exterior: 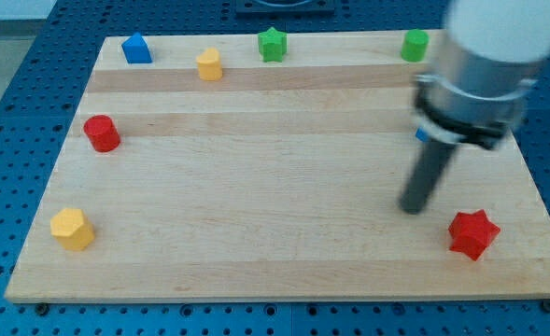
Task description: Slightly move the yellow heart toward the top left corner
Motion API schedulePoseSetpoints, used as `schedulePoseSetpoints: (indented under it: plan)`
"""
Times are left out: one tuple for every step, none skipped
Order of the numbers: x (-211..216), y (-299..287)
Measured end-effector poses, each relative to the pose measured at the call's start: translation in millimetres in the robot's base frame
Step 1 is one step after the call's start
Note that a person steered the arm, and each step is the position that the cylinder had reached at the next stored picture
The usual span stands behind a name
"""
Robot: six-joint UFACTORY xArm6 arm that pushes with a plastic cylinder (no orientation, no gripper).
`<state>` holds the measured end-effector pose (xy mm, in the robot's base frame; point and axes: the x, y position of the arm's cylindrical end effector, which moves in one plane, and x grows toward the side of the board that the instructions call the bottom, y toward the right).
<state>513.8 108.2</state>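
Wooden board (pixel 284 187) is occupied at the view's right by the rod, which carries no pincer, so no grip state applies; my tip (pixel 412 208) is set down near the red star (pixel 472 233). Two yellow blocks are seen well apart from it: one near the top (pixel 209 64), one at bottom left (pixel 72 229); which is the heart cannot be told, so the wrong block could be pushed.

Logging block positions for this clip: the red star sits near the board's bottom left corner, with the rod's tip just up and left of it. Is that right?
Not quite. The camera view shows the red star near the board's bottom right corner, not the bottom left. My tip is indeed just up and left of it.
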Motion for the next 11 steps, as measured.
schedulePoseSetpoints:
  plan:
    - [-31.6, -110.2]
    - [-95.0, -204.6]
    - [-167.7, -262.4]
    - [-210.3, -311.1]
    - [-236.6, -316.0]
    - [-274.4, -298.9]
    - [-289.7, -236.8]
    - [-248.6, -172.3]
    - [-197.0, -161.2]
    - [-210.8, -183.5]
    - [-236.9, -215.3]
